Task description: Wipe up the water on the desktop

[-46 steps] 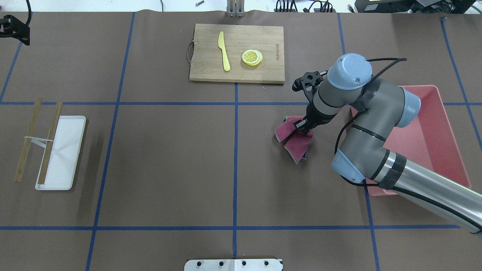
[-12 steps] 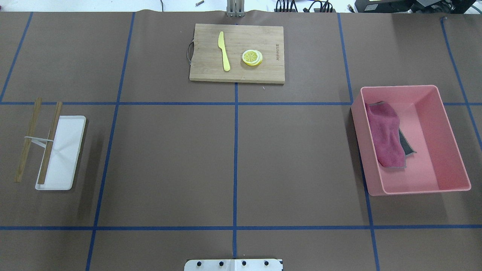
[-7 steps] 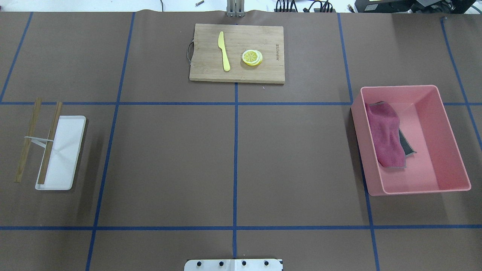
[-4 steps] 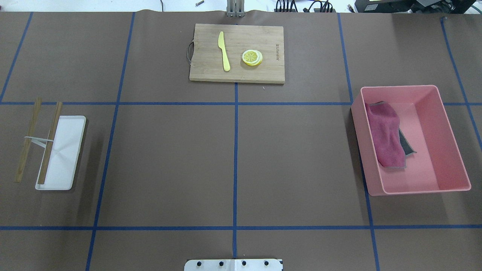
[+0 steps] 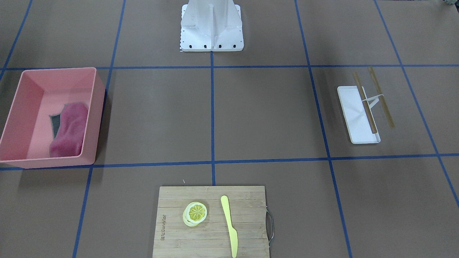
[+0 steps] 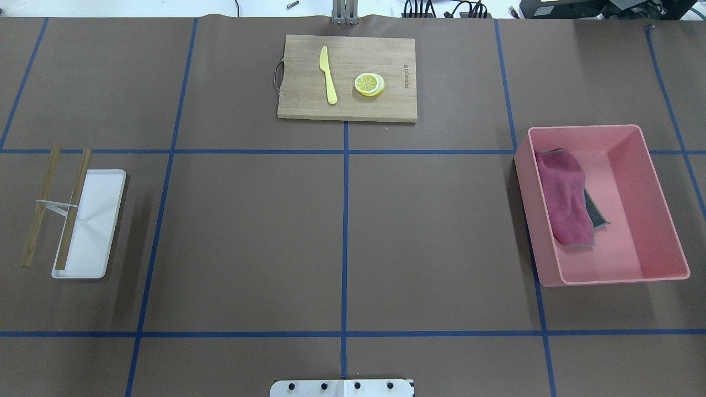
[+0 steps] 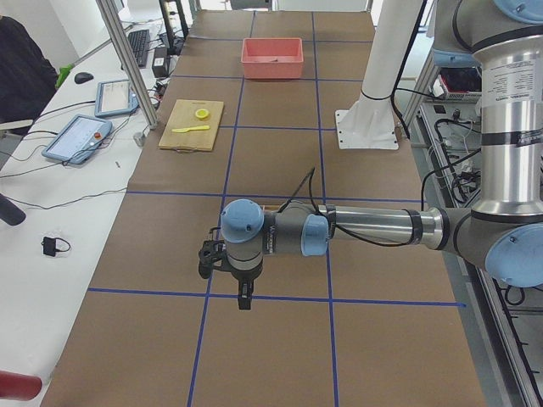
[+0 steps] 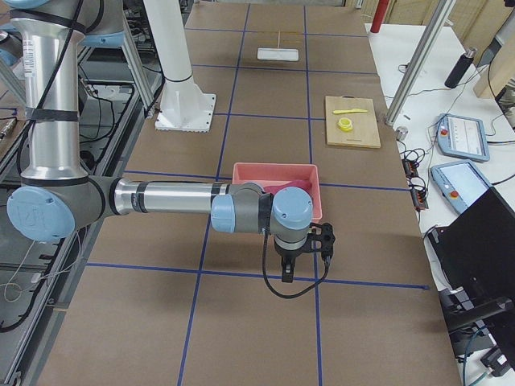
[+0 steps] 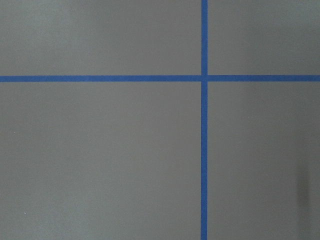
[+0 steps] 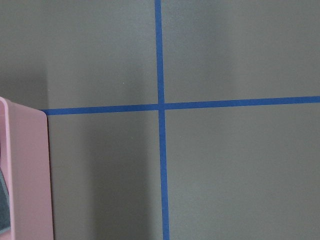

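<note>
The desktop (image 6: 248, 231) is a matte brown surface with a grid of blue tape lines, and I see no water on it in any view. A magenta cloth (image 6: 562, 193) lies crumpled inside the pink bin (image 6: 584, 128) at the right, over something dark grey. My left gripper (image 7: 244, 297) hangs low over the desktop beyond the left end of the overhead view; I cannot tell whether it is open or shut. My right gripper (image 8: 287, 273) hovers just outside the bin (image 8: 273, 169), state likewise unclear. Both wrist views show bare desktop and tape, and the right one also shows the edge of the pink bin.
A bamboo cutting board (image 6: 303, 99) at the far middle carries a yellow knife (image 6: 329, 77) and lemon slices (image 6: 369, 84). A white tray (image 6: 96, 220) with two raised wooden bars stands at the left. The robot's white base (image 5: 211, 25) stands at the near edge.
Six seconds ago my right gripper held the cloth on the desktop near the bin. The cloth now lies in the bin and the arm has left the overhead view. Nothing moved in the last two seconds.
</note>
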Controlling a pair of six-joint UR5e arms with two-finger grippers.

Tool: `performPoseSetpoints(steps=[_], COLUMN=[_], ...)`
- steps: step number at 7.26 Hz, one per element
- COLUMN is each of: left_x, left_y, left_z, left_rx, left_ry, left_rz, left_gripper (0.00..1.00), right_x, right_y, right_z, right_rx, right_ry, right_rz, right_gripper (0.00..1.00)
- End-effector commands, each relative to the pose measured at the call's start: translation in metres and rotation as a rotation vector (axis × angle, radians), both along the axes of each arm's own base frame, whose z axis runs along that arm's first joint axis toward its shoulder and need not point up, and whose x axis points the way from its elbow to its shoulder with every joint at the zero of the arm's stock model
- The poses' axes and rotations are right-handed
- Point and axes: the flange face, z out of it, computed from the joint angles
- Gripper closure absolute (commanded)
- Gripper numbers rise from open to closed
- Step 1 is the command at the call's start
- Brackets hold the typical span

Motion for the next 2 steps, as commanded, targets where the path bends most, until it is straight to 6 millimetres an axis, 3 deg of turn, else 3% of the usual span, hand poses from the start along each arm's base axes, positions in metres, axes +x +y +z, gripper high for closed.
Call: performPoseSetpoints(steps=[1,2], left_x=[0.0,0.0], left_y=[0.0001,0.0001], left_z=[0.0014,0.0014], left_rx=[-0.002,-0.002], left_ry=[0.0,0.0], left_rz=[0.001,0.001], left_gripper=[0.02,0.02], right_x=[-0.0001,-0.0001], right_y=[0.0003,0.0003], right_z=[-0.0003,-0.0003], right_rx=[-0.001,-0.001], right_ry=[-0.001,-0.001], right_rz=[0.0,0.0], right_gripper=[0.0,0.0])
